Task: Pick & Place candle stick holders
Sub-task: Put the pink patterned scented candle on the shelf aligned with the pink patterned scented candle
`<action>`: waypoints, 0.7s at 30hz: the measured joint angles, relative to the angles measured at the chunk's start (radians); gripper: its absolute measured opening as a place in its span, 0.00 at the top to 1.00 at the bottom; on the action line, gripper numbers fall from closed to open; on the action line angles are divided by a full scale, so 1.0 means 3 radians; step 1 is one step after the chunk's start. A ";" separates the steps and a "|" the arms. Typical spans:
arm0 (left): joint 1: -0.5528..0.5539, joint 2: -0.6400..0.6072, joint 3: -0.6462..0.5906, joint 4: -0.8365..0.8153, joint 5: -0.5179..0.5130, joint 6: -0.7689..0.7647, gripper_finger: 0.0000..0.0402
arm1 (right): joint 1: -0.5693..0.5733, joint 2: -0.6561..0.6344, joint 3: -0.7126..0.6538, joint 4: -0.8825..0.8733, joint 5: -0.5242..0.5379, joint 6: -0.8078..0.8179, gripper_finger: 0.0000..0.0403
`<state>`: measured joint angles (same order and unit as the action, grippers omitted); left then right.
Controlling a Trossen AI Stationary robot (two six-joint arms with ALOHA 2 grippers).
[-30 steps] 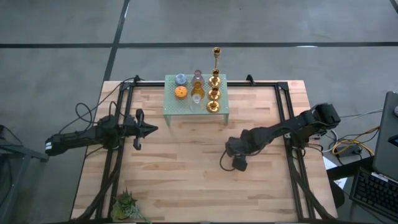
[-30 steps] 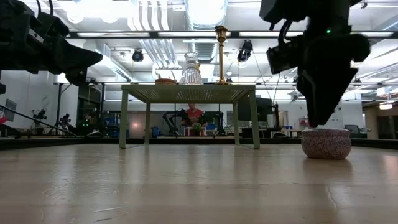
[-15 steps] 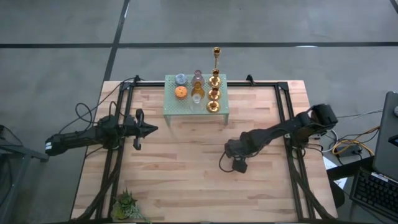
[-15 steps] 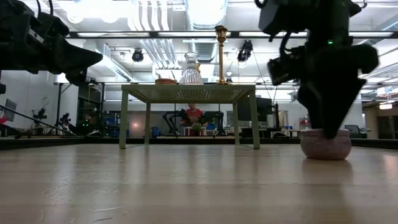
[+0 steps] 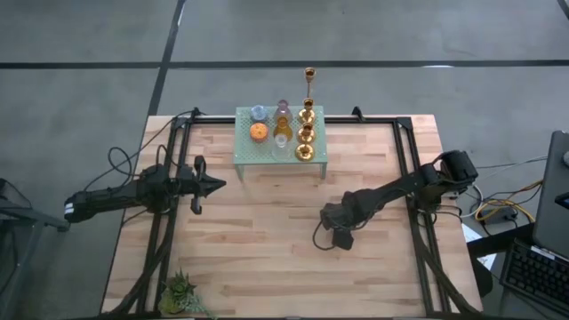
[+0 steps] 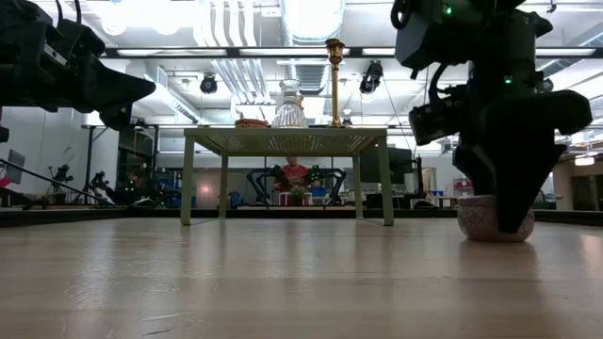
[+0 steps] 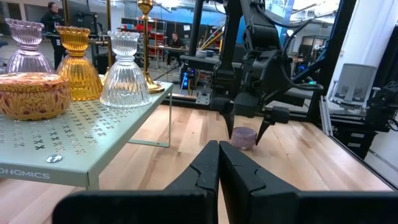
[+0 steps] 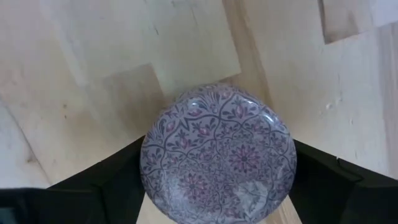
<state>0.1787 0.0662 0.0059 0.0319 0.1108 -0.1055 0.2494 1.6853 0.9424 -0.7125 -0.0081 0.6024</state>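
A round, squat candle holder fills the middle of the view, seen from directly above. Its domed top is pale lilac, covered with a purple floral and leaf pattern, and it has a glossy sheen. It sits on the light wooden tabletop, whose planks show seams and grain. The right gripper is spread wide, one dark finger on each side of the holder, flanking it closely.
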 joint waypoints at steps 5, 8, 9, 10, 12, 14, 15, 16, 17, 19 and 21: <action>0.0000 0.0000 0.0000 0.0000 0.0000 0.0000 0.96 | 0.0007 0.0086 0.0048 0.0175 0.0006 -0.0058 0.25; 0.0000 0.0001 0.0000 0.0001 0.0000 0.0000 0.96 | 0.0006 0.0115 0.0130 0.0172 0.0003 -0.0085 0.26; 0.0000 0.0001 0.0000 0.0000 0.0001 0.0000 0.96 | 0.0006 0.0119 0.0163 0.0197 0.0002 -0.0088 0.25; 0.0000 0.0001 0.0000 0.0001 0.0000 0.0000 0.96 | 0.0006 0.0119 0.0206 0.0251 0.0004 -0.0097 0.25; 0.0000 0.0001 0.0000 0.0000 0.0000 0.0000 0.96 | 0.0006 0.0115 0.0302 0.0333 0.0022 -0.0142 0.24; 0.0000 0.0001 0.0000 0.0000 0.0001 0.0000 0.96 | 0.0005 0.0141 0.0413 0.0352 0.0027 -0.0218 0.24; 0.0000 0.0001 0.0000 0.0000 0.0000 0.0000 0.96 | 0.0003 0.0175 0.0487 0.0380 0.0034 -0.0267 0.24; 0.0001 0.0001 0.0000 0.0001 0.0001 0.0000 0.96 | 0.0001 0.0219 0.0574 0.0407 0.0045 -0.0313 0.24; 0.0000 0.0001 0.0000 0.0000 0.0000 0.0000 0.96 | -0.0002 0.0280 0.0671 0.0405 0.0068 -0.0365 0.24; 0.0000 0.0001 0.0000 0.0000 0.0000 0.0000 0.96 | -0.0016 0.0417 0.0894 0.0391 0.0086 -0.0498 0.24; 0.0001 0.0002 0.0000 -0.0001 0.0000 0.0000 0.96 | -0.0034 0.0576 0.1122 0.0380 0.0088 -0.0668 0.24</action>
<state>0.1790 0.0669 0.0059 0.0315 0.1108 -0.1055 0.2393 1.8581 1.2789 -0.5986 0.0184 0.4021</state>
